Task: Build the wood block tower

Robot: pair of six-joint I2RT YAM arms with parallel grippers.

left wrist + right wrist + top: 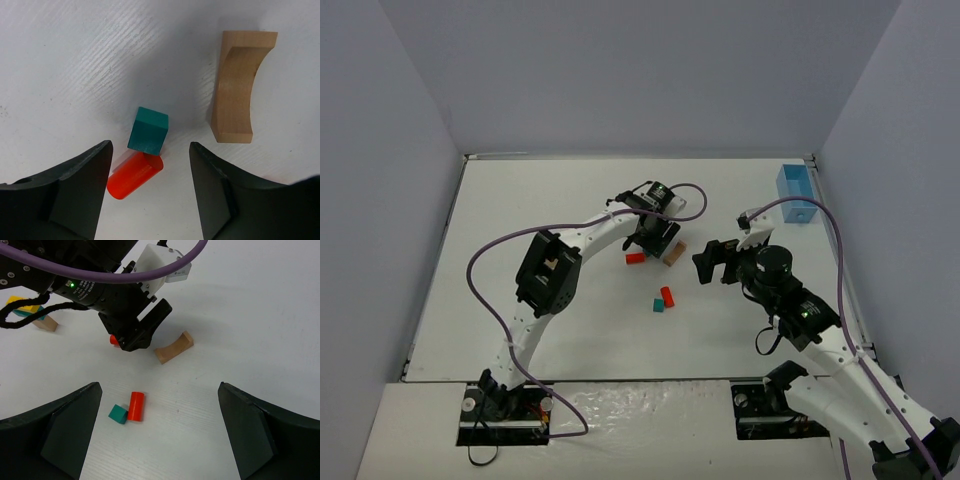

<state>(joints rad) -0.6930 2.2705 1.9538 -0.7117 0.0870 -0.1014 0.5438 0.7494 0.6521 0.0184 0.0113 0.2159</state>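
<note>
In the left wrist view a red cylinder point(135, 175) lies on the table between the fingers of my open left gripper point(150, 147), close to the left finger. A teal cube point(148, 131) touches its far end, and a tan arch block point(240, 85) lies to the right. My right gripper point(160, 385) hangs wide open over a second red cylinder point(136, 406) with a teal cube point(118, 414) beside it. Yellow, teal and tan blocks point(30, 312) of the tower cluster at the far left of that view, partly hidden by the cable.
A light-blue bin point(795, 193) stands at the table's back right corner. The left arm point(550, 270) and its purple cable arch over the left middle of the table. Grey walls enclose three sides.
</note>
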